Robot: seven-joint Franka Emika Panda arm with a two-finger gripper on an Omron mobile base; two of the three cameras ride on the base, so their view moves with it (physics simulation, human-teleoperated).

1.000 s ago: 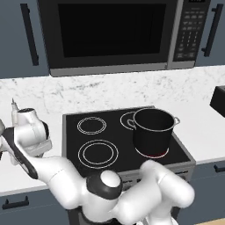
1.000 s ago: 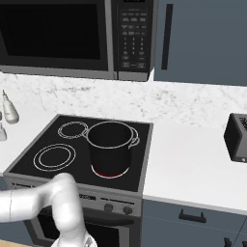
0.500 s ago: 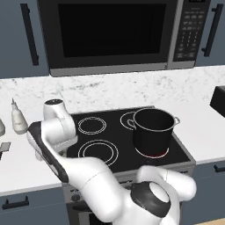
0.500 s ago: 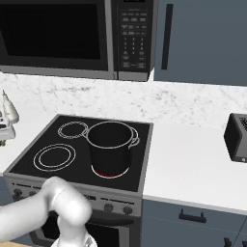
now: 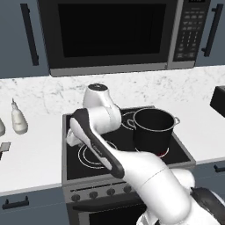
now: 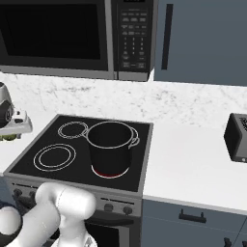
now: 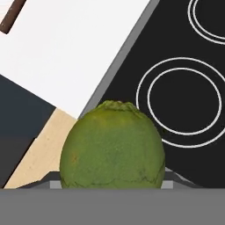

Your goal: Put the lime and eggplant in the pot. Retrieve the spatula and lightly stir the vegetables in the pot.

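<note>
A: Quick pass, nearest first. Hand view: the lime (image 7: 112, 147) sits right up against the camera, low centre, yellow-green and dimpled, between the gripper's jaws. Gripper is clamped on the lime, carrying it.

B: Fingertips visible?

A: Partly, at both sides of the lime. Below it in that view: the black cooktop (image 7: 184, 79) with white burner rings, its grey edge, then white counter (image 7: 66, 48) and a strip of pale wood floor. A reddish-brown handle end (image 7: 11, 17) pokes in at the top left corner on the counter; could be the spatula, too little of it shows to say.

B: Where's the gripper in the base views?

A: Right base view, far left edge: the gripper (image 6: 8, 136) hangs above the counter just left of the stove, a bit of green under it. In the left base view the arm (image 5: 94, 132) bends over the front-left burner.

B: The pot?

A: The pot (image 5: 152, 129) stands upright on the front-right burner, glowing red at its base, dark inside, well apart from the lime. Contents can't be made out.

B: Farther back?

A: White bottle (image 5: 18, 118) on the left counter, black toaster (image 6: 236, 137) at right, microwave (image 5: 110, 33) above the stove.
</note>
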